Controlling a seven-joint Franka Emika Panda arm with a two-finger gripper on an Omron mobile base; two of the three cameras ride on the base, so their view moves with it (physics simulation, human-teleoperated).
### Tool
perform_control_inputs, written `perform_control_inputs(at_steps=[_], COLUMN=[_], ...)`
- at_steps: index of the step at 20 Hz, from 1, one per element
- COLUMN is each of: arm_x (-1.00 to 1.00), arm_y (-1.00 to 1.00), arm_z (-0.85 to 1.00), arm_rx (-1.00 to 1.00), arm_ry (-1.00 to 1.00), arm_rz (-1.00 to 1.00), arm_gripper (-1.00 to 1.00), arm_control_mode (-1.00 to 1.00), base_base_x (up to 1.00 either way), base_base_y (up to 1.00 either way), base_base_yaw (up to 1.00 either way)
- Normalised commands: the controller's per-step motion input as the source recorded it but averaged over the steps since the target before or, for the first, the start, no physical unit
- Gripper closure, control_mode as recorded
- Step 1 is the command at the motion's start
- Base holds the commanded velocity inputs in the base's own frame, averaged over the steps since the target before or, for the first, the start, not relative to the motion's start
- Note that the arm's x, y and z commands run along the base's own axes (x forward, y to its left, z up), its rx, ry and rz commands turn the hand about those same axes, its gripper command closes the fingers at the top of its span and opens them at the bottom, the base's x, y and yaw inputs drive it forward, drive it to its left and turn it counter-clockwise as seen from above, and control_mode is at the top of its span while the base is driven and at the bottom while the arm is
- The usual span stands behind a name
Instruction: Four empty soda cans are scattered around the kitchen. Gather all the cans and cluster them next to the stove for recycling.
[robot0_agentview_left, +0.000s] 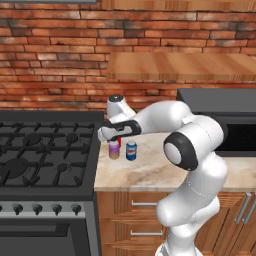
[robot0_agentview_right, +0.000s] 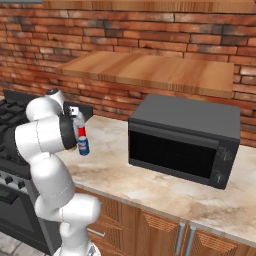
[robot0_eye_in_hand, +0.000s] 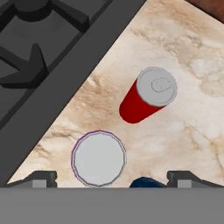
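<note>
Left base view: the stove (robot0_agentview_left: 45, 150) takes up the left side, black grates on top and a row of knobs along its steel front, with its right edge meeting the marble counter (robot0_agentview_left: 150, 172). Behind runs a brick wall (robot0_agentview_left: 55, 55), and a wooden shelf (robot0_agentview_left: 185, 65) juts out above the counter. The microwave (robot0_agentview_right: 185, 137), a dark grey box, sits on the counter well to the right of the stove, its door facing the room.

The arm (robot0_agentview_left: 192, 150) rises from the lower right and reaches left, ending over the strip of counter just beside the stove. The gripper (robot0_eye_in_hand: 109, 181) hangs there above the cans, pointing straight down, jaws spread wide with nothing between them; its fingertips (robot0_eye_in_hand: 41, 178) frame the purple can from above without touching it.

Three cans stand close together near the stove's edge, all upright, long axes vertical, silver tops up. The purple can (robot0_agentview_left: 114, 149) is nearest the stove, seen end-on in the hand view as a pale disc. The blue can (robot0_agentview_left: 131, 150) stands just beside it on the right. The red can (robot0_eye_in_hand: 146, 98) stands a little behind them, toward the wall, its pull tab visible on top.
</note>
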Motion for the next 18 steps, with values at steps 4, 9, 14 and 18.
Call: perform_control_inputs(at_steps=[4,9,14,18], arm_x=[-0.29,-0.32,-0.36,-0.4], arm_y=[0.0,0.0,0.0,-0.04], arm_z=[0.11,0.17,0.35,0.42], arm_rx=[-0.01,0.0,0.0,0.0], arm_ry=[-0.03,-0.04,-0.02,0.0], arm_rz=[0.03,0.03,0.03,0.02], arm_gripper=[-1.0,-1.0,-1.0,-1.0], arm_control_mode=[-1.0,-1.0,-1.0,-1.0], base_base_x=[0.0,0.0,0.0,0.0], base_base_y=[0.0,0.0,0.0,0.0], base_base_yaw=[0.0,0.0,0.0,0.0])
